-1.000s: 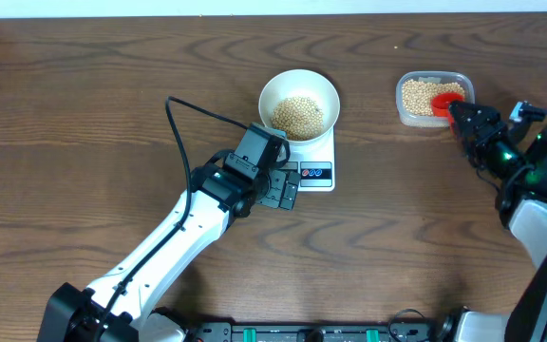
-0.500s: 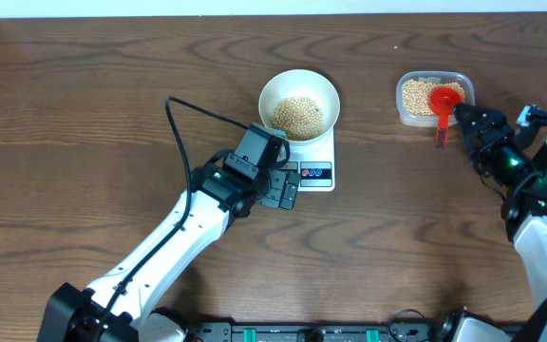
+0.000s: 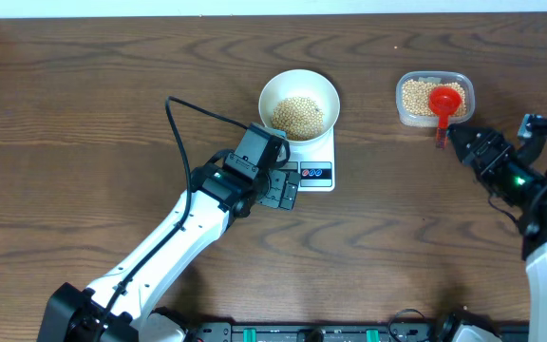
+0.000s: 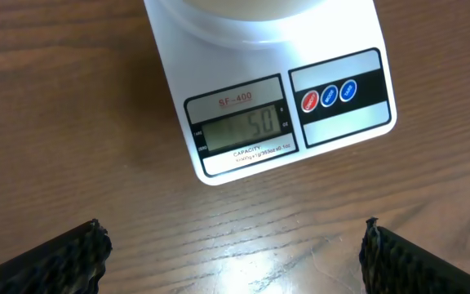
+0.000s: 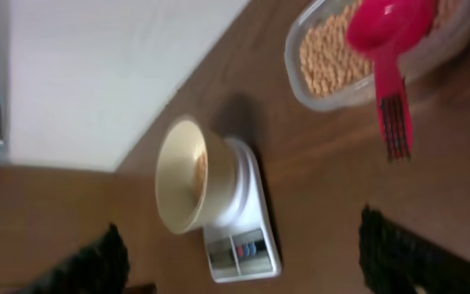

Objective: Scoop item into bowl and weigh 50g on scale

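Observation:
The white bowl point(image 3: 298, 87) stands on the scale point(image 3: 319, 152) and holds a heap of tan beans point(image 3: 298, 116). In the left wrist view the scale's display point(image 4: 239, 126) reads 50. My left gripper point(image 3: 288, 188) hovers open just in front of the scale, its fingers point(image 4: 72, 257) wide apart over bare wood. The red scoop point(image 3: 443, 100) rests in the clear tub point(image 3: 400, 104), handle over the near rim. My right gripper point(image 3: 459, 141) is open, close to the handle's end but apart from it, holding nothing. The right wrist view shows the bowl point(image 5: 182, 175), scale point(image 5: 247, 237) and scoop point(image 5: 386, 33).
The tub holds more beans point(image 3: 414, 93) at the back right. A black cable point(image 3: 188, 109) loops from the left arm across the table. A pale wall edge point(image 3: 254, 8) runs along the table's far side.
My right gripper has drawn back from the red scoop toward the near right, leaving the scoop lying in the tub. The left arm, bowl and scale have not moved.

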